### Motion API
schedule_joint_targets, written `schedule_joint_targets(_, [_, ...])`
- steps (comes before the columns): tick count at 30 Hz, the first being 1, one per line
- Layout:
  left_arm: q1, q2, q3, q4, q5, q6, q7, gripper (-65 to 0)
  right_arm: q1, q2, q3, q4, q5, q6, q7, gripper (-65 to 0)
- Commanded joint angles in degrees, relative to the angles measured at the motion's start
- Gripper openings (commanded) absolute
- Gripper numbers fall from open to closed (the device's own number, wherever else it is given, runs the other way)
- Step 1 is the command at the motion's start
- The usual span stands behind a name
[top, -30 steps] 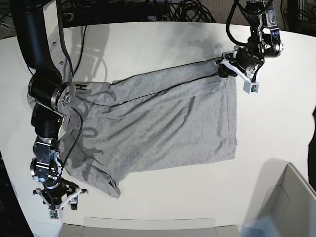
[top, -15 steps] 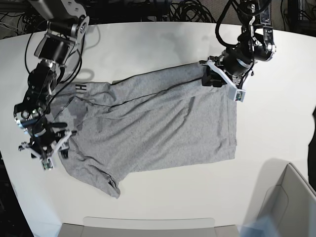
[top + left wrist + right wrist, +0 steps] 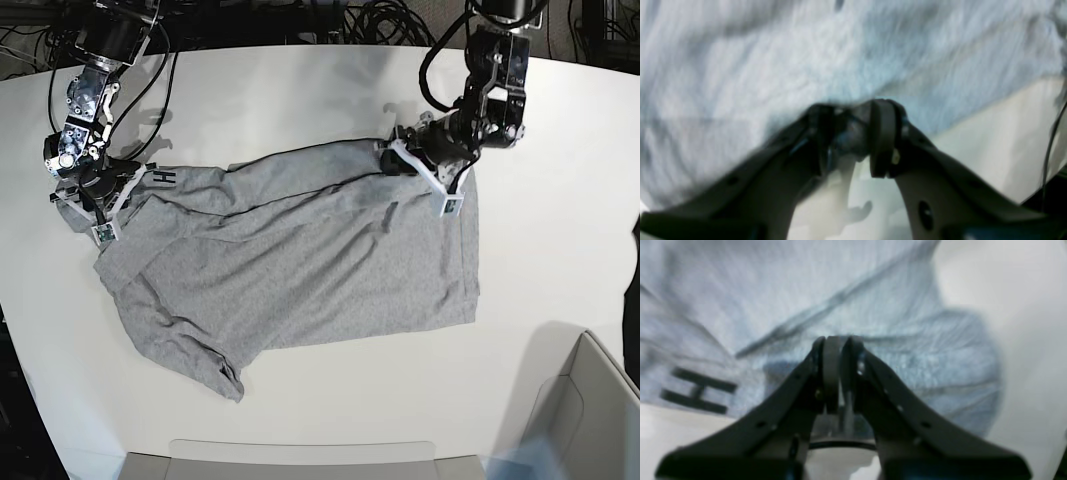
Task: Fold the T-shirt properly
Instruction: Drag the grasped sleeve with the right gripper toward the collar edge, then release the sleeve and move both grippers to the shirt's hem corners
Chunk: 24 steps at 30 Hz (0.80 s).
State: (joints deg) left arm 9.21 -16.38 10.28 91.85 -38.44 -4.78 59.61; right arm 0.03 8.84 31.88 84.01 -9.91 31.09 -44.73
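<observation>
Now right gripper [image 3: 836, 350] moved onto T-shirt [image 3: 300, 270] sleeve, pinched closed; left gripper [image 3: 853, 133] closing on hem

Bright even overhead light, soft arm shadows, both wrist views blurred

The heather-grey, short-sleeved soft cotton T-shirt [image 3: 300, 260] lies spread on the white table [image 3: 300, 90], crumpled, with long diagonal creases across its body. One edge is folded over near the far side of the table, showing a black letter "H" [image 3: 164, 178] at that corner. A sleeve with a rolled hem points to the near side of the table.
</observation>
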Motion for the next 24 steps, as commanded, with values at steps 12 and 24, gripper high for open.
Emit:
schedule_joint_targets(12, [6.7,-7.3,-1.6,-8.3,3.0,2.4,2.4,-52.0,-5.3,-1.3,6.3,0.4,-9.0,0.5,0.6,-59.0])
schedule_joint_targets(24, [21.2,-14.9,-1.8,-1.2,3.0,2.4,-1.1,-52.0,-16.0,-7.5,11.2,14.1,-9.5,8.9,0.6,-58.8])
